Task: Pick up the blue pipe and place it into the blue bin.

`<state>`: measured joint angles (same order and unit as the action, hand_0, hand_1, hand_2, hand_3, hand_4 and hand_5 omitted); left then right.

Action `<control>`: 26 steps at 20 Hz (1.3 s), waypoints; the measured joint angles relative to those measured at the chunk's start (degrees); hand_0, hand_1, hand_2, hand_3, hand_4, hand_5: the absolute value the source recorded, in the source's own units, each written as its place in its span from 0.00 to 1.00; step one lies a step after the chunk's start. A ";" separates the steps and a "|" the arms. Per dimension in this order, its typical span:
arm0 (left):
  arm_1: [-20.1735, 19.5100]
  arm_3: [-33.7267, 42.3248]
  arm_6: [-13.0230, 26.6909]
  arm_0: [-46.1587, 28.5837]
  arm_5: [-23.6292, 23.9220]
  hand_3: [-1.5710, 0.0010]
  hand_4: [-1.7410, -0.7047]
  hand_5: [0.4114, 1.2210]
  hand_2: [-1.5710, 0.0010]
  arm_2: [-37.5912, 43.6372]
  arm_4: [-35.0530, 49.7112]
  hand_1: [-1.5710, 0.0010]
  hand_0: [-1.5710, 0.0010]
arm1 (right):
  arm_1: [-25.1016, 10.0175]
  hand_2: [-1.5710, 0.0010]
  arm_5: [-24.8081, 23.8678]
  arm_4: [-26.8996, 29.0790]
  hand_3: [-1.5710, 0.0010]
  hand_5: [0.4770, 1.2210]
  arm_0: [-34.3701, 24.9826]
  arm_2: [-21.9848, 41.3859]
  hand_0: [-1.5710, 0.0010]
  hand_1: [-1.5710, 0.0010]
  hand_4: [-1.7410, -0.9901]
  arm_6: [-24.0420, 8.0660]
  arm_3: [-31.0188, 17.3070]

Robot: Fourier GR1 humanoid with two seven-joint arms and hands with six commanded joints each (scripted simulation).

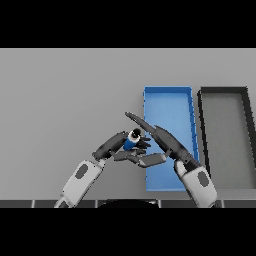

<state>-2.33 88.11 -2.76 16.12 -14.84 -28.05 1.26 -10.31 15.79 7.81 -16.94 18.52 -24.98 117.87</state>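
The right hand (167,142) lies across the blue bin's (170,100) near left part; its far half is unobstructed, beside the dark bin (225,92)

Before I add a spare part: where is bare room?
Free: the grey table left of the blue bin, the bin's far half, and the dark bin. Crowded: the blue bin's near-left edge, where the left robot hand, holding the blue pipe, meets the right robot hand.

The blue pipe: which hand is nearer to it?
Left. The left hand holds the blue pipe in its fingers; the right hand is beside it, over the blue bin.
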 measured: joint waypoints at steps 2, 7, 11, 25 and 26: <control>0.33 -0.55 0.73 0.18 0.75 0.00 0.26 1.00 0.00 0.32 -1.46 0.00 0.00 | 0.72 0.94 -0.03 -0.37 1.00 0.05 -2.92 0.08 0.98 0.97 0.74 -1.79 -2.28; 0.68 0.51 1.47 -0.51 0.22 0.00 0.17 1.00 0.00 0.94 -1.89 0.00 0.00 | 1.94 0.66 1.92 0.84 0.74 0.02 -8.18 0.31 0.68 0.66 0.55 -3.22 -6.62; 0.94 0.42 4.77 -1.16 0.36 0.04 0.08 1.00 0.00 0.54 -4.01 0.00 0.00 | 3.61 0.27 2.29 1.43 0.39 0.16 -9.09 1.33 0.28 0.28 0.25 -2.35 -7.37; 2.65 1.25 0.21 -1.94 -2.18 0.07 0.02 1.00 0.00 3.02 -2.97 0.00 0.00 | 5.83 0.01 -1.25 -0.49 0.02 0.96 -7.78 3.64 0.01 0.01 0.01 1.73 -8.27; 2.81 1.25 0.28 -1.49 -0.54 0.26 0.14 1.00 0.18 2.93 -4.64 0.15 0.07 | 5.93 0.01 -1.47 -1.15 0.02 0.97 -7.87 3.21 0.01 0.01 0.01 2.99 -8.74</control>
<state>0.48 89.36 -2.48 14.63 -15.38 -25.13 -3.39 -4.38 14.32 6.65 -24.81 21.73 -21.98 109.13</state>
